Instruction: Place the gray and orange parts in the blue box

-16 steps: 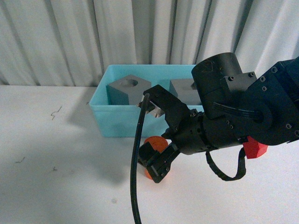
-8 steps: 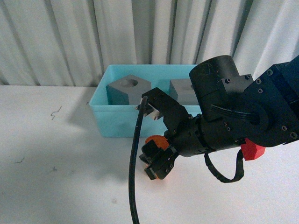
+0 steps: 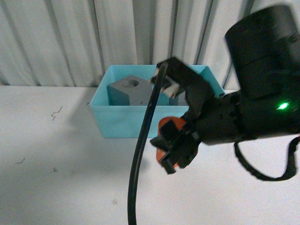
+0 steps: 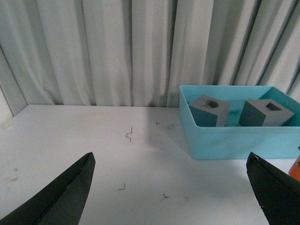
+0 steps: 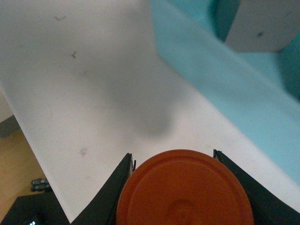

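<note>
Both gray cubes (image 4: 209, 108) (image 4: 266, 112) inside blue box (image 3: 122, 123) near worktop's far edge. Orange cylinder (image 5: 185, 190) clamped in right gripper (image 3: 172, 149), airborne, undelivered. Left gripper (image 4: 173, 192) jaws wide, empty.

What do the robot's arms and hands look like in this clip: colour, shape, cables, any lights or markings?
The right arm is bulky matte black, with a rounded cylindrical housing and one small green light. Black cables loop beneath it and one hangs down in front. The right hand has angular black fingers. Of the left hand only two dark, tapered fingertips show. No markings are legible.
</note>
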{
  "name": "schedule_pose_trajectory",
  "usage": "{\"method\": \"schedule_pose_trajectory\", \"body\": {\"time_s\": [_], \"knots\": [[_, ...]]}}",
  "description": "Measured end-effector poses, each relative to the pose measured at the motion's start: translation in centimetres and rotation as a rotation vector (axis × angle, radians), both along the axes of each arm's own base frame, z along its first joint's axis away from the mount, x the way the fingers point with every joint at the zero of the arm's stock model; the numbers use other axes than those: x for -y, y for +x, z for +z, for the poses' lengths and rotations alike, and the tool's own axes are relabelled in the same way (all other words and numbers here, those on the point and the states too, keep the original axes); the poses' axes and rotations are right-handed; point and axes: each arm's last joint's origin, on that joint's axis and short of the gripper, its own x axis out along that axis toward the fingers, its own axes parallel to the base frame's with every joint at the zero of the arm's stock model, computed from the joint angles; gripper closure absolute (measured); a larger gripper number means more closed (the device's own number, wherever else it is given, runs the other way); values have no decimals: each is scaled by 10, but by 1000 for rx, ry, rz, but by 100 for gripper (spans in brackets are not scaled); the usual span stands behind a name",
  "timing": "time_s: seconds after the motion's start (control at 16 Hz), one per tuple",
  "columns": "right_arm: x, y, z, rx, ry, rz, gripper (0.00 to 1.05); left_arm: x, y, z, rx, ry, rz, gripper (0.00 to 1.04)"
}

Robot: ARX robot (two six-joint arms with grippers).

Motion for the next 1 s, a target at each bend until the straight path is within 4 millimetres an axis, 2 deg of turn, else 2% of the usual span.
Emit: {"method": "schedule_pose_trajectory", "body": {"time_s": [0.19, 0.31, 0.37, 0.5, 0.75, 0.87, 1.0], "knots": [[37, -6, 59, 175, 27, -97, 58, 0, 0, 0, 0, 0, 0, 7], [65, 7, 90, 297, 19, -224, 58, 0, 0, 0, 0, 0, 0, 7], [74, 18, 96, 332, 20, -267, 58, 0, 0, 0, 0, 0, 0, 7], [73, 46, 95, 331, 38, -292, 58, 0, 0, 0, 0, 0, 0, 7], [44, 100, 88, 325, 57, -289, 58, 0, 0, 0, 0, 0, 0, 7], [31, 121, 74, 308, 77, -301, 58, 0, 0, 0, 0, 0, 0, 7], [16, 133, 57, 270, 102, -303, 58, 0, 0, 0, 0, 0, 0, 7]]}}
